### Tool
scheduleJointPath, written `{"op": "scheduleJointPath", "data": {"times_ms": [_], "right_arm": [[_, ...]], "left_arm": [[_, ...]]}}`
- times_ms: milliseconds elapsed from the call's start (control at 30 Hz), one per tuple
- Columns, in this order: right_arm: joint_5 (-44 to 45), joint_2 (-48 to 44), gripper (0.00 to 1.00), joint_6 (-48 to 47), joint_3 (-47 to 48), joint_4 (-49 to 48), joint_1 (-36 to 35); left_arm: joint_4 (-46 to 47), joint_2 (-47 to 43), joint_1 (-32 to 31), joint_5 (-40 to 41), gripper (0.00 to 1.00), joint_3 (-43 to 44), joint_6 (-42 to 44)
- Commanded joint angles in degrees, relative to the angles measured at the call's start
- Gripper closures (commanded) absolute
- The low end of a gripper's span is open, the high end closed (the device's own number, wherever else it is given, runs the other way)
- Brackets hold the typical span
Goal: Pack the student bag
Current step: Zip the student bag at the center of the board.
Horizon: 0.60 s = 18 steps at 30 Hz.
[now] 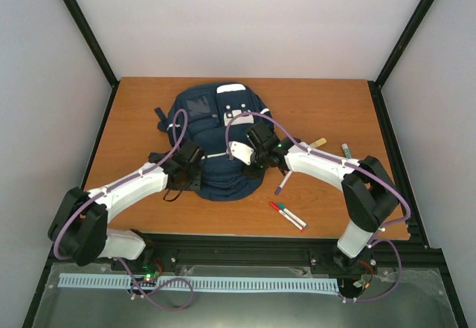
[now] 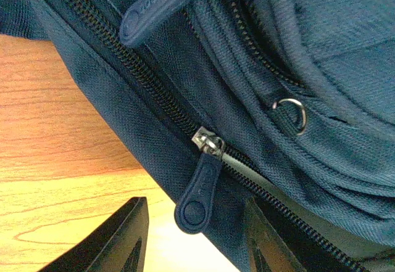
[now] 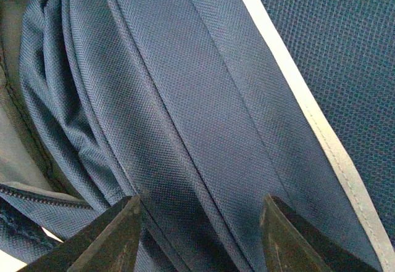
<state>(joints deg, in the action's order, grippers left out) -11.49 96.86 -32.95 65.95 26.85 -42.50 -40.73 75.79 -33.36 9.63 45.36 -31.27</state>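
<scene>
The student bag (image 1: 216,146), navy with a white top label, lies flat in the middle of the table. My left gripper (image 1: 186,167) is at its lower left edge. In the left wrist view a navy zipper pull (image 2: 200,189) hangs from a metal slider between the two dark fingers (image 2: 117,238), which stand apart and do not touch it; the zipper gapes slightly to the right of the slider. My right gripper (image 1: 253,158) rests on the bag's lower right. Its fingers (image 3: 114,238) stand apart against a seamed navy fabric band (image 3: 203,142) beside a white stripe.
A purple marker (image 1: 283,182) lies just right of the bag. A red and a green marker (image 1: 287,215) lie near the front edge. Two more pens (image 1: 318,143) (image 1: 346,149) sit behind the right arm. Black frame posts stand at the table corners.
</scene>
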Motion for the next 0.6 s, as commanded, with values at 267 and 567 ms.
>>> {"op": "scheduleJointPath", "data": {"times_ms": [267,567], "right_arm": [[0.29,0.35,0.47,0.7,-2.15,-1.55,-0.57],[0.48,-0.36,0.47,0.52,-2.52,-1.56,-0.62]], "left_arm": [[0.6,3.19,0.58,1.74,0.61,3.45,-0.26],[-0.74,5.12,0.58,3.59,0.65,6.76,1.45]]}}
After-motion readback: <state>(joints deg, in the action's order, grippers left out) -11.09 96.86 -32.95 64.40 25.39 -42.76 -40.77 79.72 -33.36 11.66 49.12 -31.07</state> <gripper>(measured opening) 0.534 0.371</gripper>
